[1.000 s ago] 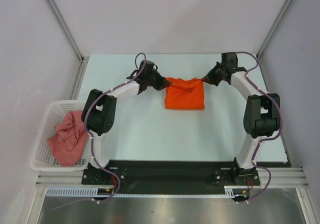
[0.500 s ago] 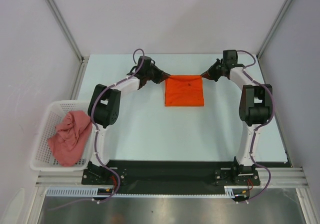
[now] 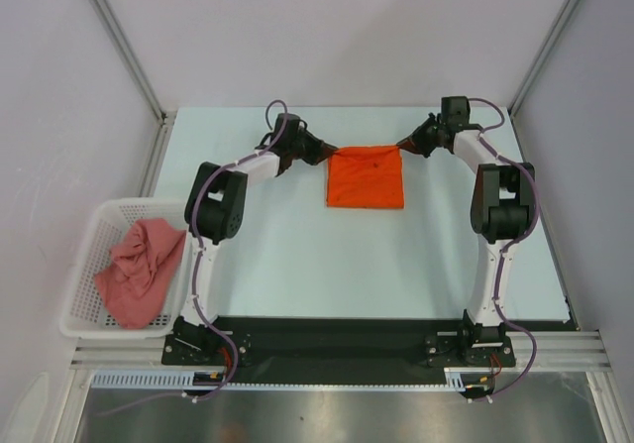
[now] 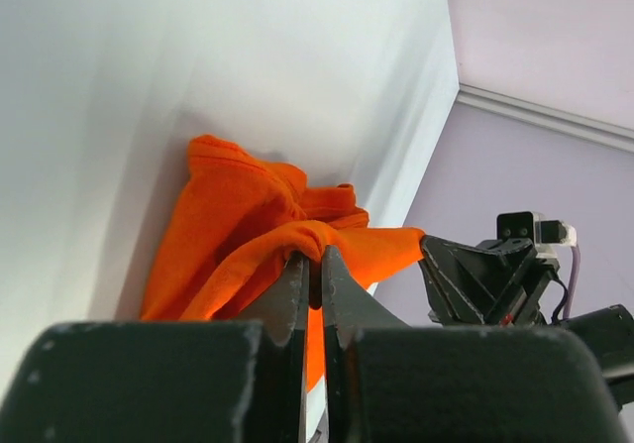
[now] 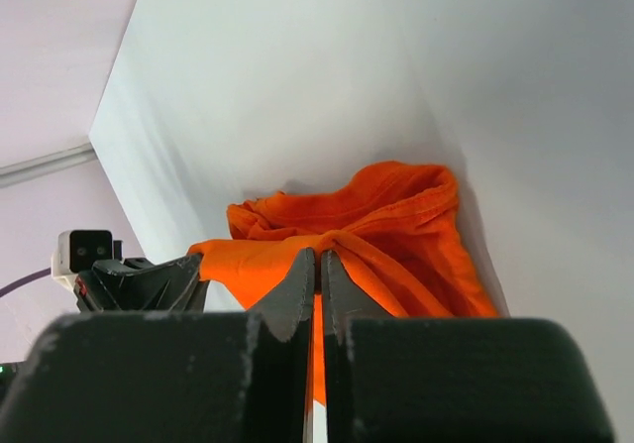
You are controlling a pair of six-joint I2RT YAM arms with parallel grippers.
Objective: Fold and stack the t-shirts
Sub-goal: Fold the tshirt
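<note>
Orange t-shirt (image 3: pixel 366 177) now flatter; pink t-shirt (image 3: pixel 137 270) heaped in basket (image 3: pixel 83 265) aside

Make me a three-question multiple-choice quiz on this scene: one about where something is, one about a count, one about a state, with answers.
1. Where is the crumpled dusty-pink cloth t-shirt?
A) in the white plastic lattice basket
B) spread flat between the arms
C) hanging from a claw

2. How many t-shirts are in view?
A) one
B) two
C) three

3. What state are the left claw and right claw in?
A) both open
B) both shut on the bright orange cloth t-shirt
C) only one shut

Answers:
1 A, the overhead view shows it lying inside the basket.
2 B, one orange and one pink.
3 B, each wrist view shows fingers pinched on orange cloth.
</note>
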